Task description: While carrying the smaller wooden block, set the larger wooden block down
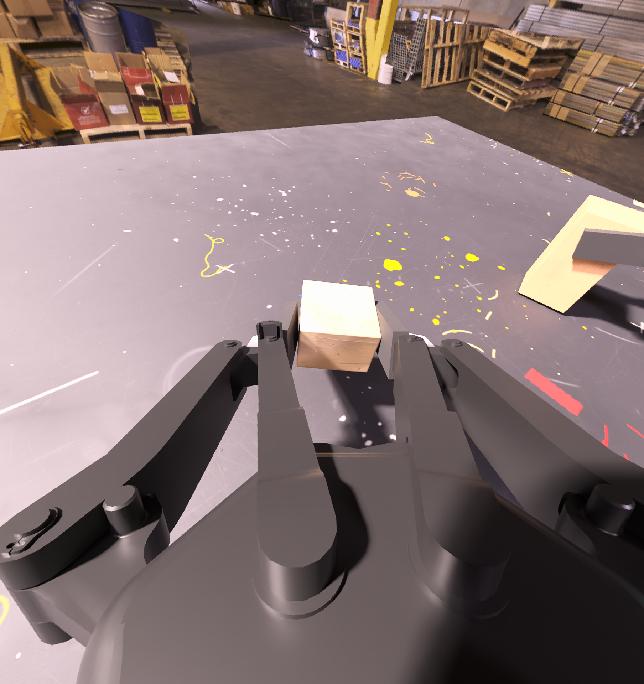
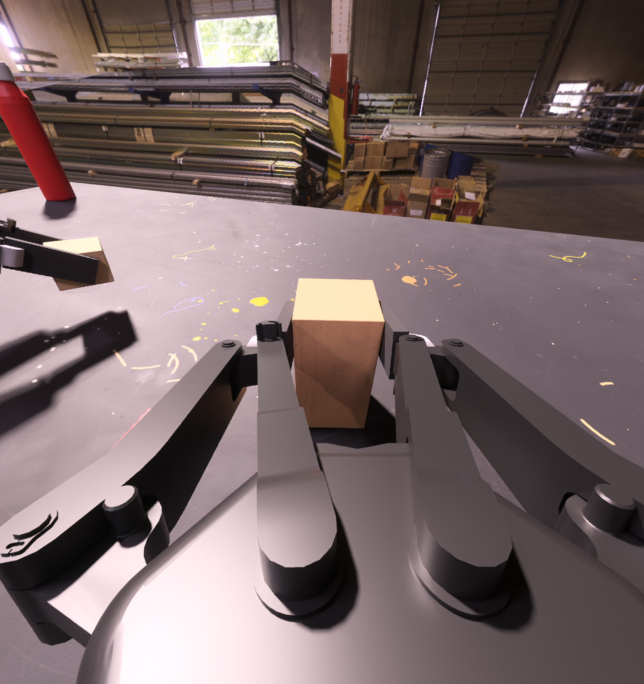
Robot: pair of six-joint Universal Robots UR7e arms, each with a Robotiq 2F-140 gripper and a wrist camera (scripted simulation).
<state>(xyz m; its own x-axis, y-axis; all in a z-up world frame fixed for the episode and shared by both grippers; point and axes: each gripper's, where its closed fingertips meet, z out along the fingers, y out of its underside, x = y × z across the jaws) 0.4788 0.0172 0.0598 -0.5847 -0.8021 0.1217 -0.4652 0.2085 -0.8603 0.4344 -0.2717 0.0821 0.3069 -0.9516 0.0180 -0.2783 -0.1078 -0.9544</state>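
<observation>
In the left wrist view my left gripper [image 1: 338, 319] is shut on the smaller wooden block [image 1: 337, 325], a pale cube held above the grey, paint-spattered table [image 1: 128, 296], with its shadow below. In the right wrist view my right gripper [image 2: 336, 327] is shut on the larger wooden block [image 2: 337, 362], a tall upright block. Its lower end is at or just above the table [image 2: 498, 314]; I cannot tell whether it touches. The larger block [image 1: 564, 259] also shows at the right of the left wrist view, with a right gripper finger [image 1: 616, 248] across it. The left gripper [image 2: 85, 259] with the small block [image 2: 76, 245] shows at the left of the right wrist view.
A red bottle [image 2: 28, 137] with a grey cap stands on the table's far left corner in the right wrist view. Beyond the table edges lie a warehouse floor, pallets [image 1: 516, 70] and cardboard boxes [image 1: 128, 96].
</observation>
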